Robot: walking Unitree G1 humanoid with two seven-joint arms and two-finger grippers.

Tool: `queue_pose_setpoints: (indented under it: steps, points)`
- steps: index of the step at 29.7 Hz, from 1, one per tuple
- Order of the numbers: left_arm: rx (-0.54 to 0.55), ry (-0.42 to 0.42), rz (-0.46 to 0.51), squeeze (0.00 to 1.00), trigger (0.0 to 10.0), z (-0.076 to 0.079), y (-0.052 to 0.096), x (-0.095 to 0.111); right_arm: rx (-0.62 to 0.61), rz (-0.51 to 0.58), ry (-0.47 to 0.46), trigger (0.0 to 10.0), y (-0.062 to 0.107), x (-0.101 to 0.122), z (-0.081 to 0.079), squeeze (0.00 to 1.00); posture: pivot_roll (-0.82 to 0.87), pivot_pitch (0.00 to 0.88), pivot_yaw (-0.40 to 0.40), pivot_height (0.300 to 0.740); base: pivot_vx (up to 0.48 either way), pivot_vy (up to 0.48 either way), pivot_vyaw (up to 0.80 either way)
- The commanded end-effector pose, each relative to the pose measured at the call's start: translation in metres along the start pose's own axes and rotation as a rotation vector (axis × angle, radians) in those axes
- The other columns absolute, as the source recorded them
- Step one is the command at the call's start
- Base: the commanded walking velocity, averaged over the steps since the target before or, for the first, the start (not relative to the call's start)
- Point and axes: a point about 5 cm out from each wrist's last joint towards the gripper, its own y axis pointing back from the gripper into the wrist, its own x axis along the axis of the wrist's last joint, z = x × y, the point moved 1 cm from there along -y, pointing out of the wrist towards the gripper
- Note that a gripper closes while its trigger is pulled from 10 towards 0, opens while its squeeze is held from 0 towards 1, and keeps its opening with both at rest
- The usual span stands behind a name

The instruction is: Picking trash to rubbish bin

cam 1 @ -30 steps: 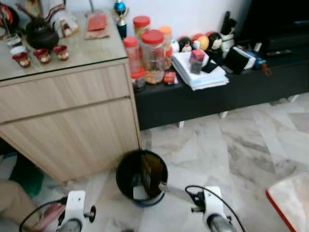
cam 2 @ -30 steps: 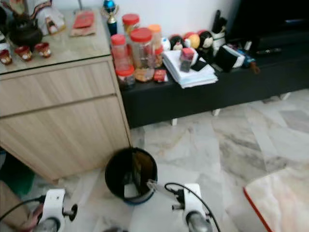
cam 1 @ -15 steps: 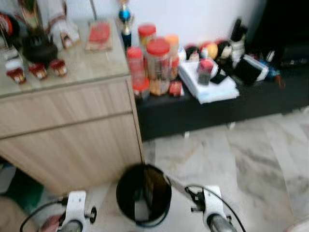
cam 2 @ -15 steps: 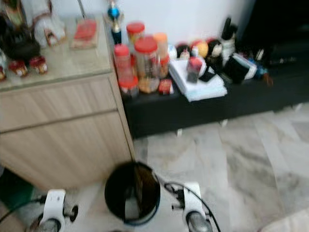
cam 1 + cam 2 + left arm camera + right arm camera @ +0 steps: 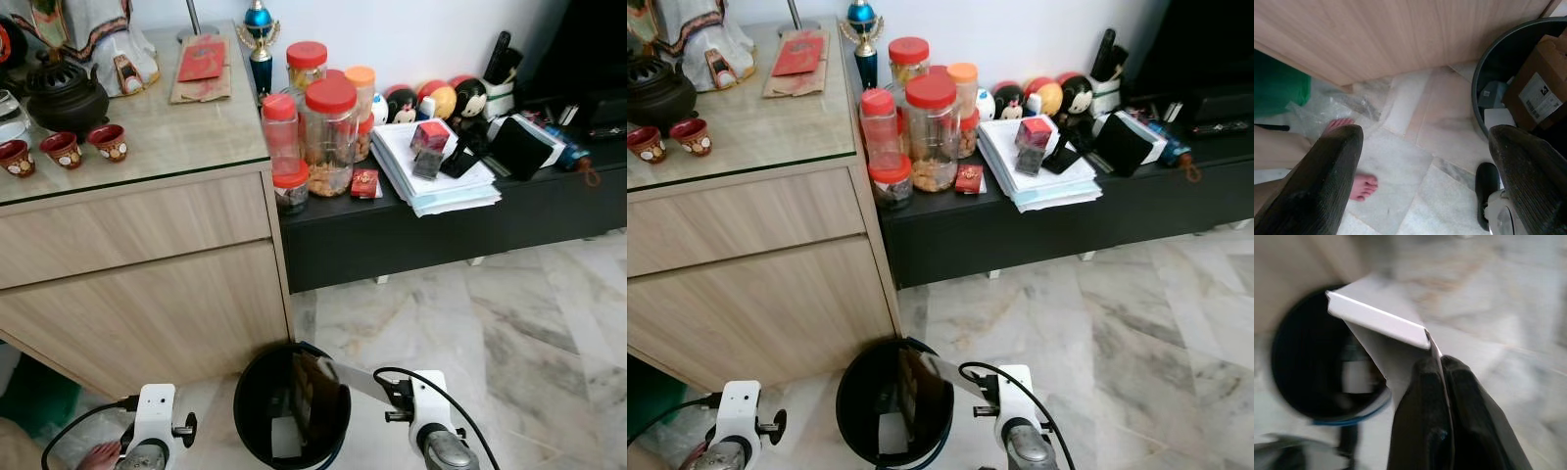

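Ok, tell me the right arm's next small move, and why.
Probably nudge the right gripper left, then release: its fingers pinch the white card by one edge, and the card's far end already reaches over the black bin rim.

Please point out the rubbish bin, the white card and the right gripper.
rubbish bin (image 5: 257, 377): left eye view, near rim.
white card (image 5: 1378, 320): right wrist view, folded edge.
right gripper (image 5: 1441, 382): right wrist view, between its fingers.

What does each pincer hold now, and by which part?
The right pincer pinches a white carton by its edge, over the bin. The left pincer is open and holds nothing.
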Motion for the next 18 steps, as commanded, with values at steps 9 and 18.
queue_pose_setpoints:
  steps: [9, 18]
  points:
    - [-0.115, -0.034, -0.041, 0.0, 10.0, 0.015, 0.003, -0.01, 0.203, 0.004, 0.039, 10.0, -0.002, 0.007, -0.028, 0.0, 0.16, 0.133, 0.038, 0.74, 0.0, 0.0, 0.0]
    - [-0.171, -0.037, -0.011, 0.0, 10.0, 0.024, -0.001, 0.003, 0.312, 0.024, 0.118, 10.0, -0.003, 0.017, -0.041, 0.0, 0.15, 0.117, 0.032, 0.74, 0.0, 0.0, 0.0]
